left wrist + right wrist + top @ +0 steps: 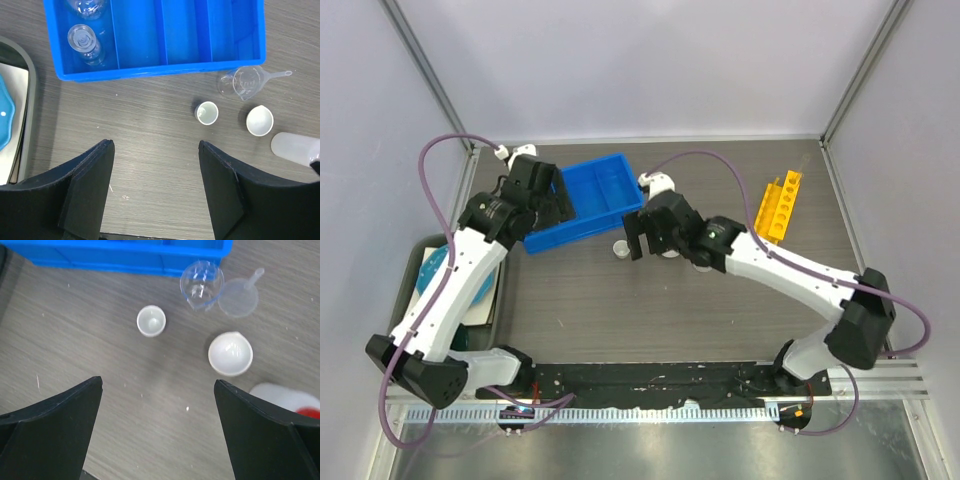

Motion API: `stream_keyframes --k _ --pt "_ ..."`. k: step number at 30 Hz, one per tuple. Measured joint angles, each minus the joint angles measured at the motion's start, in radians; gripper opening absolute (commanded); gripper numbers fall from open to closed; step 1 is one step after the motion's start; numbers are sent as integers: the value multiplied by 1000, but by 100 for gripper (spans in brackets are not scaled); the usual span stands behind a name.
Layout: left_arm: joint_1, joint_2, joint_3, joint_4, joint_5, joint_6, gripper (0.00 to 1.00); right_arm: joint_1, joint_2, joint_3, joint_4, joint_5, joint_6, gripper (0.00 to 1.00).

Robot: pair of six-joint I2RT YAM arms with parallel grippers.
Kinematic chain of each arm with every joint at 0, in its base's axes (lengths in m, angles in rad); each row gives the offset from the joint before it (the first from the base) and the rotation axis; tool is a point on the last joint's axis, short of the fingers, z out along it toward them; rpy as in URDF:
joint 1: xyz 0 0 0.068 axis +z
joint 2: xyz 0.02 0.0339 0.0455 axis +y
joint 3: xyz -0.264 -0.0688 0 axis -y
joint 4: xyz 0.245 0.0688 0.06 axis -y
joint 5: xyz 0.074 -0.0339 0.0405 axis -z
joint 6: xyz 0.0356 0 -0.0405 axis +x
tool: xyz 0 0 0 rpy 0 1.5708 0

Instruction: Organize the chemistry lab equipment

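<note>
You see a dark grained table [620,310] within pale walls [640,60]. Beside the blue bin [588,198], left gripper [155,147] and right gripper [157,381] hang spread, empty.

Squeeze bottle [280,396] blurred, cropped at right edge. Teal plate [4,115] cropped at left edge. 1 vial [86,6] cropped at top.

A clear glass vial [82,40] is stood upright in the end compartment of the blue bin [150,70]. Just outside the bin, a clear beaker [200,284] is touched by a clear funnel [239,296]. A small white cup [151,320] and a white round dish [230,353] are set apart nearby. The red-capped squeeze bottle [292,402] seems to be laid flat. The yellow holed rack [778,205] is placed well apart.
</note>
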State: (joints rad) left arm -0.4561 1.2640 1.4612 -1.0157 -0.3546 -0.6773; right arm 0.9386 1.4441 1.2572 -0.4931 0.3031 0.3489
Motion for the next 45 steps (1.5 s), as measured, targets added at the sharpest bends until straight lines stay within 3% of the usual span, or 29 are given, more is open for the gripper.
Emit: stream_keyframes --k 9,14,18,30,35,45 --pt "0 56 -2 -5 -69 68 71 -116 174 199 19 -158 -23 100" --pt "40 211 18 10 -50 82 56 -159 240 314 18 -240 -29 100" --pt "96 257 5 23 -19 70 57 -203 364 469 0 -306 -36 100" --pt "115 0 -69 27 17 31 65 -242 929 1099 -138 -423 -90 99" --pt "115 -119 -130 22 26 27 67 -239 1025 1143 -141 -457 -111 98" --pt "115 -182 -172 17 42 31 68 -176 1053 1172 -124 -463 -164 99"
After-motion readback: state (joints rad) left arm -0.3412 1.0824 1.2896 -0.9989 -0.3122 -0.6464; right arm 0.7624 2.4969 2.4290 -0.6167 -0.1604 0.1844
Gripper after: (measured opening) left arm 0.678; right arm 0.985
